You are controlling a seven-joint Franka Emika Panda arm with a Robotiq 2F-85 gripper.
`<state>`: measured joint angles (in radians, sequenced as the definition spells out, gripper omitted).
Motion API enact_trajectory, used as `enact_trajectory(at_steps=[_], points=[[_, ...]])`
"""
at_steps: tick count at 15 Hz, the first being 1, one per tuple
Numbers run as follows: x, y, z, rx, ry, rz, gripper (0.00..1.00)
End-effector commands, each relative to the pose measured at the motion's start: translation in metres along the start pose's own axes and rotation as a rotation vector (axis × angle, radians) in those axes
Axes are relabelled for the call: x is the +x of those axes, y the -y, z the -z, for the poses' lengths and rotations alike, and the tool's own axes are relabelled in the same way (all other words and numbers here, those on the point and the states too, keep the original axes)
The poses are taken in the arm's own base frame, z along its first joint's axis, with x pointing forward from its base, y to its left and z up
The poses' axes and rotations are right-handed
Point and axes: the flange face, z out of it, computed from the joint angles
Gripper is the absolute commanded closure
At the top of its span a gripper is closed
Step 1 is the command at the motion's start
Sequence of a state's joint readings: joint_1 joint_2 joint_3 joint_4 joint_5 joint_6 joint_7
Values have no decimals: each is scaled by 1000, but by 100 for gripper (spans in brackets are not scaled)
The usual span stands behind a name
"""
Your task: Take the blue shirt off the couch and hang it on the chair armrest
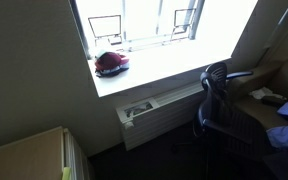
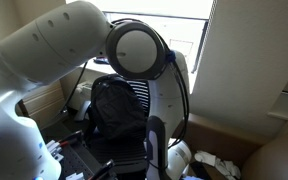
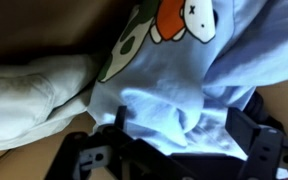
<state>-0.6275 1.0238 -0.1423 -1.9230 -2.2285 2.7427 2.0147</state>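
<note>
Gripper: in the wrist view the gripper [image 3: 176, 128] points down at the couch, its jaws standing wide apart with nothing pinched between them.
Between the jaws: a raised fold of the blue shirt [image 3: 234, 50] bulges up into the gap. The fabric looks to touch or nearly touch both sides, but no squeeze shows.
Shirt: light blue with an orange, white and green cartoon print. It lies crumpled on the brown couch [image 3: 44, 25], right beside a cream-white cloth [image 3: 34, 95] on one side.
Wider room: in an exterior view a blue patch, likely the same shirt [image 1: 287, 135], sits low at the frame edge, near the black office chair [image 1: 216, 85]. The chair also shows behind the white arm [image 2: 44, 70] in an exterior view.
Done: the approach, as far as can be judged; the gripper is lined up over the fold.
Left: closing on the shirt, lifting it off the couch, carrying it to the chair and draping it over the armrest.
</note>
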Motion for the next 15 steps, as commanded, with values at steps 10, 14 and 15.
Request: enact_trajectory(at_steps=[10, 14, 15], points=[[-1, 7, -8, -54, -35, -11, 51], [3, 5, -11, -96, -60, -8, 80], [3, 4, -11, -105, -56, -15, 90]])
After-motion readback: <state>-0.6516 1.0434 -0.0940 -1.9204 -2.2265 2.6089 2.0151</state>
